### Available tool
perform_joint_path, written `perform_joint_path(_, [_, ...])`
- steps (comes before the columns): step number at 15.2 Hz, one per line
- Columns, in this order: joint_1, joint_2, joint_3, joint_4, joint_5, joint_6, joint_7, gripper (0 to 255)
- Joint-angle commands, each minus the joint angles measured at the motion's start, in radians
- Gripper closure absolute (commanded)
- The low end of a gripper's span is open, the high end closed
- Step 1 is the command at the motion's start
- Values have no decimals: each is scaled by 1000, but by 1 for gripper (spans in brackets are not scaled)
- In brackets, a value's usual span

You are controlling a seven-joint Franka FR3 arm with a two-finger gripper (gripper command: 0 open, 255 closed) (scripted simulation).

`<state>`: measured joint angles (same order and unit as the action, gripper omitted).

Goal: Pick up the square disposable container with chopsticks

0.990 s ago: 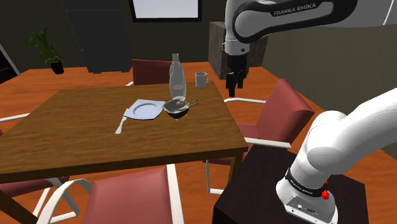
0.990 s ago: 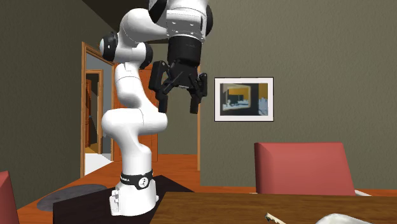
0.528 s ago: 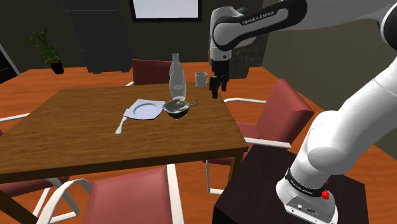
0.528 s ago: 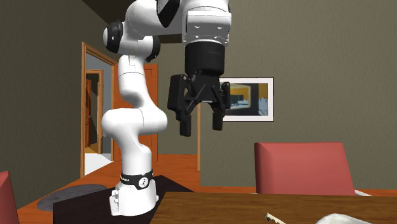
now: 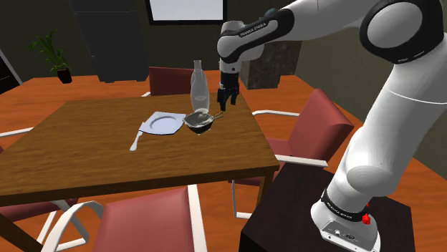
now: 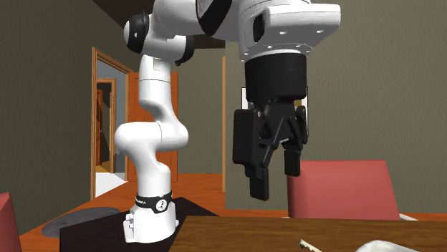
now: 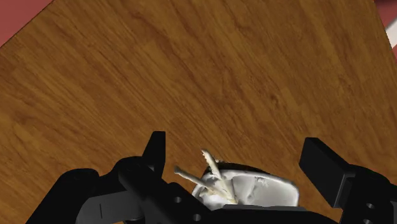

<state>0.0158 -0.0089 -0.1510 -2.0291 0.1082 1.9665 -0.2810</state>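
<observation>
Your gripper (image 5: 225,95) is moving in from beyond the table (image 5: 107,157) edge, now hovering just above the container (image 5: 199,122) with chopsticks (image 7: 208,173), jaws standing apart.

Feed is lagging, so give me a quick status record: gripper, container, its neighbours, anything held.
gripper: open, above the table, touching nothing
fingers: spread apart in the wrist view
container: resting on the table, below the gripper and toward the shoulder view's left
chopsticks: sticking out of the container
bottle: upright, right behind the container in the shoulder view
plate: on the table, at the shoulder view's left of the container
held: nothing
</observation>
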Motion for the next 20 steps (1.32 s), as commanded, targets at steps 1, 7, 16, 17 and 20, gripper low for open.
perform_joint_path(1, [-1, 72, -2, 59, 34, 18, -22, 0])
perform_joint_path(7, [-23, 303, 9, 293, 131, 26, -79, 0])
perform_joint_path(16, [-55, 530, 35, 533, 203, 23, -113, 0])
perform_joint_path(17, [-55, 534, 36, 527, 205, 34, -116, 0])
perform_joint_path(20, [-56, 552, 40, 506, 210, 71, -126, 0])
